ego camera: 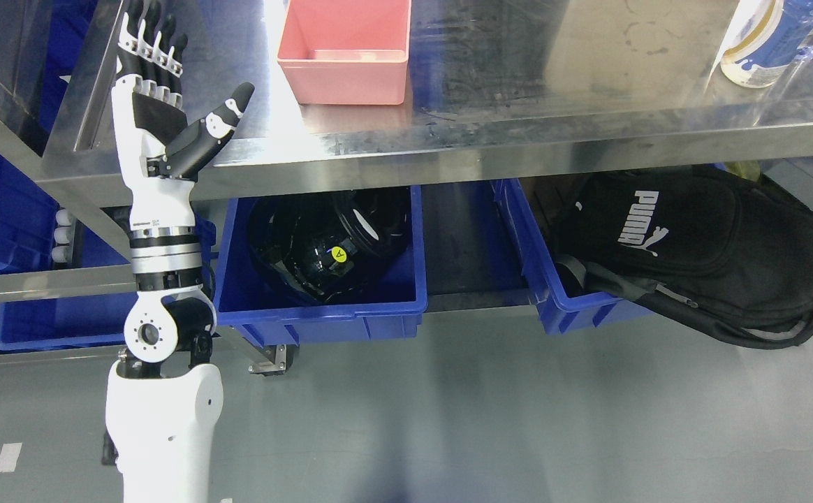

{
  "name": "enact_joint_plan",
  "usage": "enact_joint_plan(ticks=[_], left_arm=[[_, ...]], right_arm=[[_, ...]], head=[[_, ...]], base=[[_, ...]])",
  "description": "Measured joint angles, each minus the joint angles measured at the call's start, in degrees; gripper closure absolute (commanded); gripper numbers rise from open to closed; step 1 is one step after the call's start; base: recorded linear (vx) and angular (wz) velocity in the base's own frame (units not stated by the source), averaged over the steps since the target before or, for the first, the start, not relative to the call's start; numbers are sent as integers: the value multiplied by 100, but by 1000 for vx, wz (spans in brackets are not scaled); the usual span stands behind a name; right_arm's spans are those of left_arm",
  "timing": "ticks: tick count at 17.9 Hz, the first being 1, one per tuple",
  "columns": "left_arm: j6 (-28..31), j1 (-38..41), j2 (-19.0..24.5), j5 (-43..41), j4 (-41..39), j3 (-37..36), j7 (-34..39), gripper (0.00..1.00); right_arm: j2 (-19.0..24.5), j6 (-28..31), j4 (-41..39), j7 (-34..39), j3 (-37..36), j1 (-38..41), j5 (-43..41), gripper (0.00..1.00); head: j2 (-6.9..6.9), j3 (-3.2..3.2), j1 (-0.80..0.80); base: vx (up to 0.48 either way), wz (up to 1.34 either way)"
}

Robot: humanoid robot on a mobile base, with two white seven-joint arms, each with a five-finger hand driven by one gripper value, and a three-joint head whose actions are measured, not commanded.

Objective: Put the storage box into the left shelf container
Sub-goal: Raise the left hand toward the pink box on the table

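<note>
left hand [158, 91] was up by shelf [518, 150], fingers spread, holding nothing. pink box [343, 52] untouched, so reach step; next needed grab.

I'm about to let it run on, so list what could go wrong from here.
1. The left hand is open, well left of the pink storage box; reaching sideways, its spread thumb might push the box along the slick steel shelf top instead of gripping it.
2. The blue bin below already holds a black helmet, so the box may not seat flat.
</note>
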Motion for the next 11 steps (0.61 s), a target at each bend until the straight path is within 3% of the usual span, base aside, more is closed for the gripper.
enact_joint_plan(ticks=[8, 11], left_arm=[[343, -14, 0, -5, -5, 239, -135, 0], [523, -118, 16, -6, -1, 388, -1116, 0]], right_arm=[[0, 3, 0, 8, 1, -1, 0, 0], [0, 4, 0, 32, 1, 0, 0, 0]], head=[[0, 0, 0], [0, 0, 0]], base=[[0, -27], [5, -3]])
